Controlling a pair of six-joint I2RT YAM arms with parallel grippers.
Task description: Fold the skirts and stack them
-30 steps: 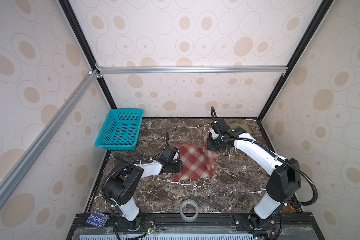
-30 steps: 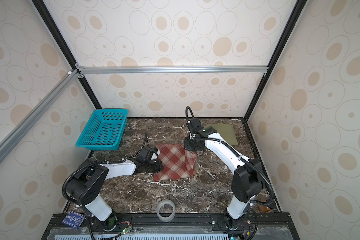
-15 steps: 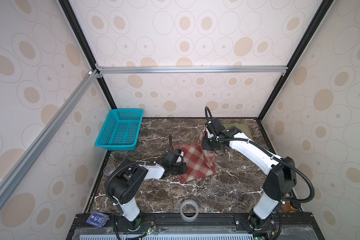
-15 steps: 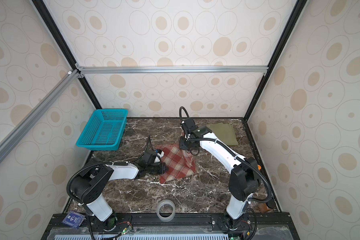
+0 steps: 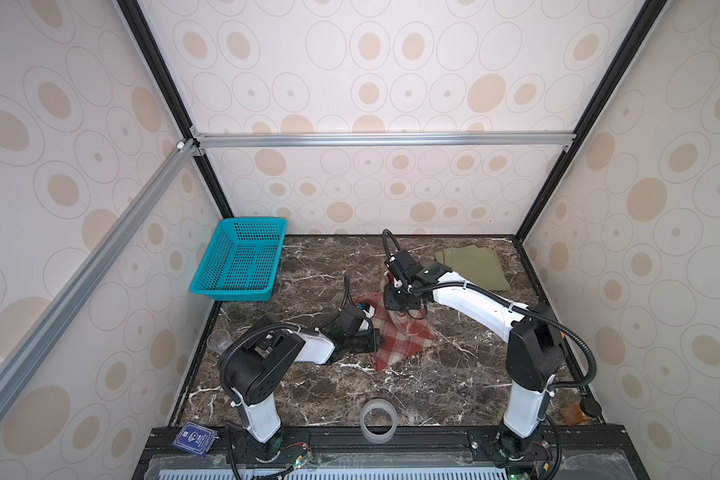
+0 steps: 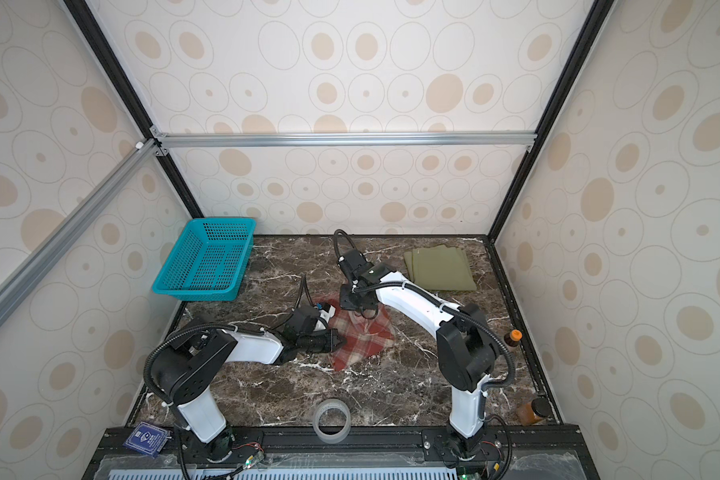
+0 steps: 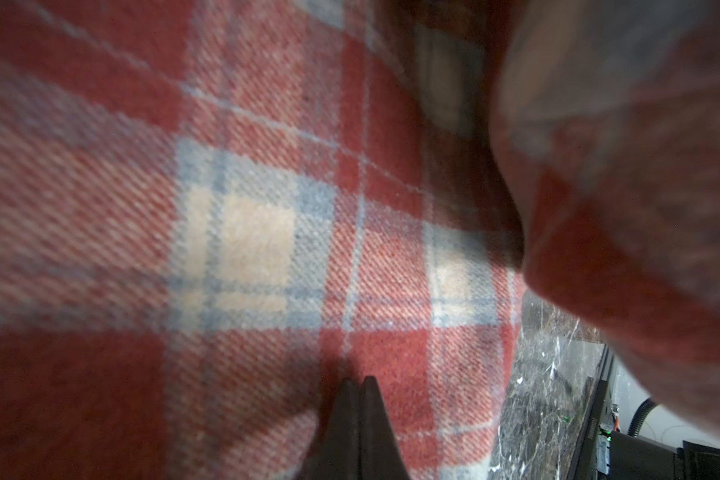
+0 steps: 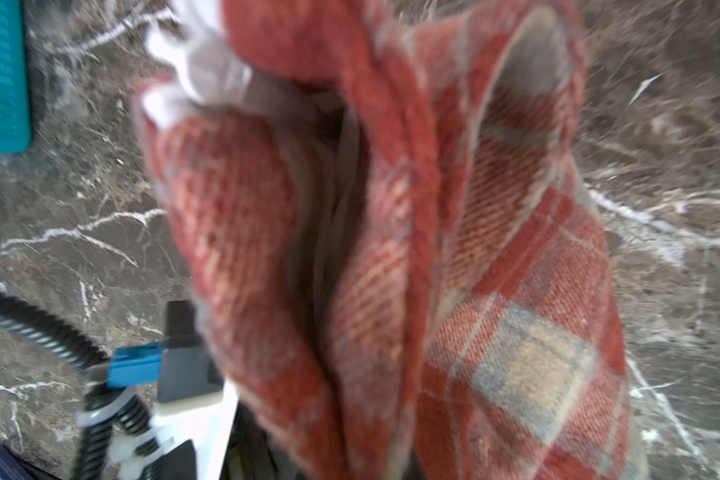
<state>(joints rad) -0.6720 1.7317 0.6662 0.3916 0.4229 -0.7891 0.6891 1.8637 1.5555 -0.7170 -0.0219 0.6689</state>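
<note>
Marble table [image 5: 433, 386] lies bare in front of the plaid skirt [image 5: 400, 338], mid-table in a top view, its far corner pinched up by the right gripper [image 5: 398, 305]; olive skirt [image 5: 474, 268] flat, back right. Left wrist: left gripper [image 7: 356, 380] jaws pressed together, tips on plaid. Right wrist: plaid hangs bunched.
</note>
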